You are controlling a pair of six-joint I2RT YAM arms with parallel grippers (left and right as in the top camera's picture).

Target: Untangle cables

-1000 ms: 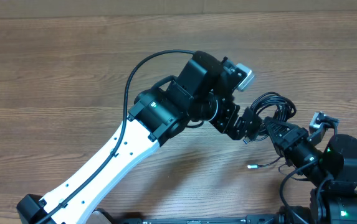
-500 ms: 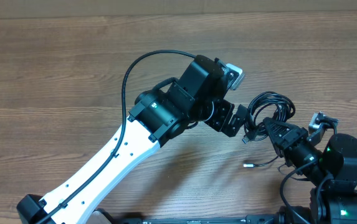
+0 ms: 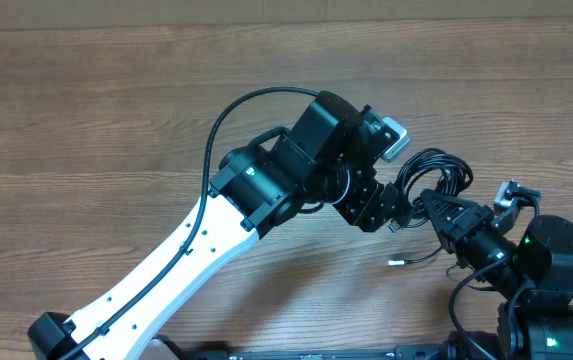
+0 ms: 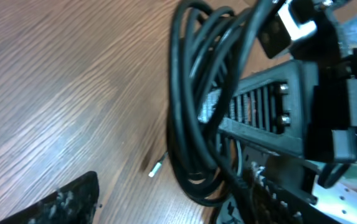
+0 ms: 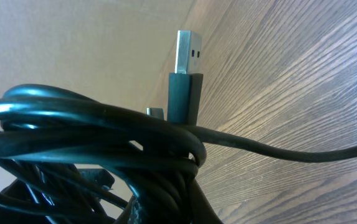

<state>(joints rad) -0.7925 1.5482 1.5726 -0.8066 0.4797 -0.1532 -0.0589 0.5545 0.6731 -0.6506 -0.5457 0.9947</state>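
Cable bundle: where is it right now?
Overhead view, right side of the table: the cable bundle is held by the right gripper, with the left gripper close beside it.

Cable layout, right side of the table (image 3: 86, 120)
You find the cables (image 3: 438, 172) bunched at the right gripper (image 3: 430, 207) tip, with the left gripper (image 3: 391, 202) just beside on their left.

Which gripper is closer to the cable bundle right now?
Right. The right gripper is shut on the cable bundle. The left gripper is right beside the bundle on its left, jaws open, not gripping it.
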